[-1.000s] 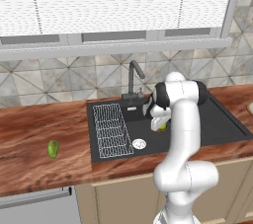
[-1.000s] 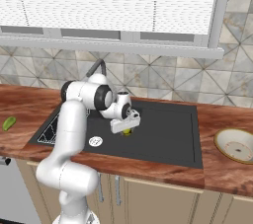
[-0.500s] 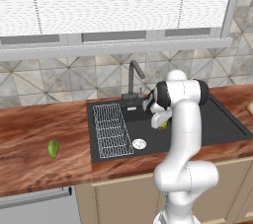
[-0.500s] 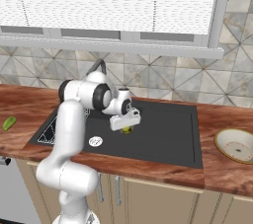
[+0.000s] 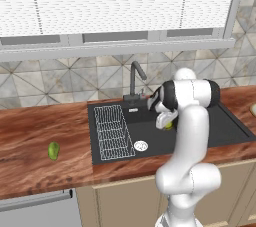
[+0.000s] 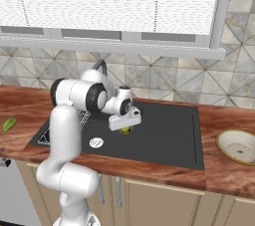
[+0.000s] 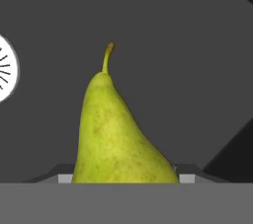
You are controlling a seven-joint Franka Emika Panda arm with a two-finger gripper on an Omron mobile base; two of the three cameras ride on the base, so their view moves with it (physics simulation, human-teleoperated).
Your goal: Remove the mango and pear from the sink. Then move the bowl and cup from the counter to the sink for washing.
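1. Right now the gripper (image 6: 126,127) hangs low over the basin of the sink (image 6: 169,135), with the pear (image 7: 121,136) between its fingers; the fingers sit against the fruit on both sides, grasping it.
2. Seen from the hand, the pear's stem points away from the hand, with the dark sink floor behind it and the white round drain (image 7: 6,69) off to one side.
3. From the left base view, the pear (image 5: 170,125) shows as a small yellow-green patch under the gripper (image 5: 167,123), above the basin and near the faucet (image 5: 135,78) at the sink's back edge.
4. The white wire rack (image 5: 114,132) lies on the drainboard at the sink's left end.
5. The mango (image 5: 53,151), a green oval fruit, lies on the counter (image 5: 35,133), well left of the sink and nearer the front edge.
6. The bowl (image 6: 238,146) sits on the counter to the right of the sink, near the front edge, well apart from the gripper.
7. The cup cannot be made out.
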